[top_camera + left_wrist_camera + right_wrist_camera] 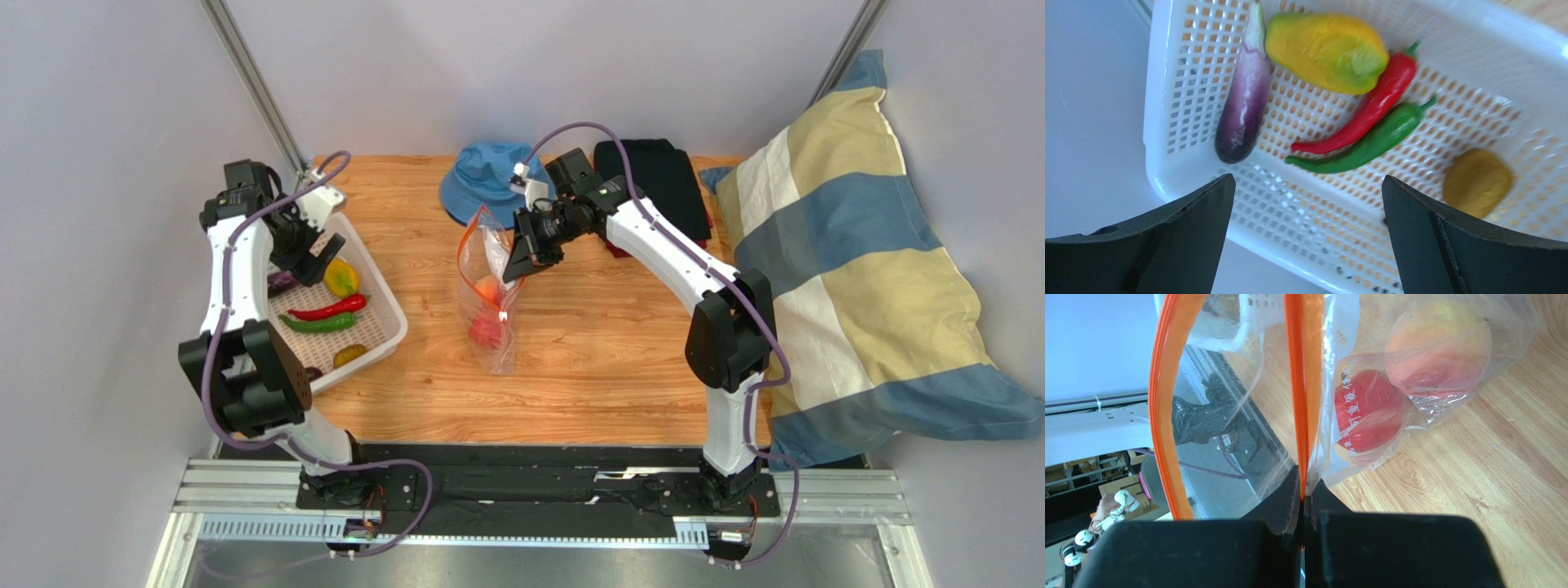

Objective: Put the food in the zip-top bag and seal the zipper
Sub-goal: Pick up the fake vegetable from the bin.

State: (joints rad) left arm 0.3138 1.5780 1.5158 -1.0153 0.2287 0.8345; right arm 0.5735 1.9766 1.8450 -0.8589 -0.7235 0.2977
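Left claw (1306, 184): jaws spread wide, holding nothing, poised directly above the white mesh basket (1158, 92).
Right claw (1304, 484): pinched shut on one orange-red zipper (1295, 386) strip to the right of the basket. It holds up the zip-top bag (491, 306) with its mouth gaping.
In the bag: a red apple (1367, 413) and a peach (1438, 346), low against the counter (589, 355).
In the basket: a purple eggplant (1244, 101), a yellow piece (1324, 52), a red chili (1364, 116) and a green chili (1370, 144) lying side by side, and a yellow-brown piece (1478, 180) — none touched by either claw.
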